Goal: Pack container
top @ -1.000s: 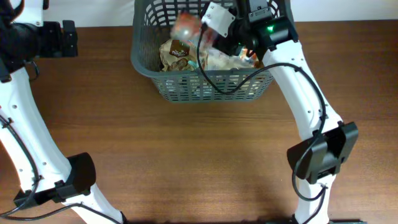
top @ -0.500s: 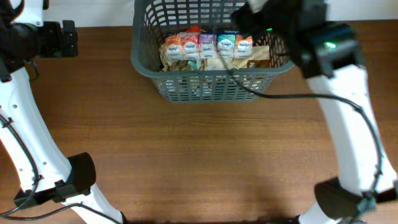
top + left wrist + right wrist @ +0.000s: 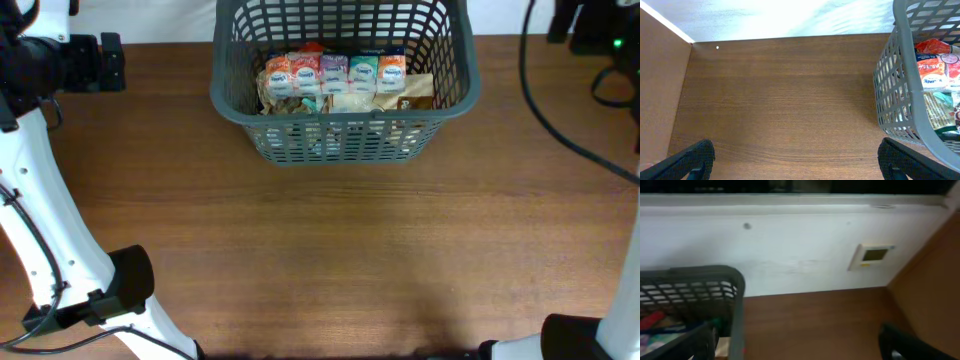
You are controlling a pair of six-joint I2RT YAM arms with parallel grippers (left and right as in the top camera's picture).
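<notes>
Judging basket stiff yet light, upper centre | take by solid rim | left gripper wide | right gripper wide

Container: grey lattice-sided basket
Upright at the table's far edge, holding a row of colourful packets

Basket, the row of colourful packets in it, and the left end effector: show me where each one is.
basket (image 3: 340, 142): overhead view, front lattice wall.
row of packets (image 3: 334, 71): overhead view, the middle packet.
left end effector (image 3: 795, 147): left wrist view, midway between its open fingertips.
</notes>
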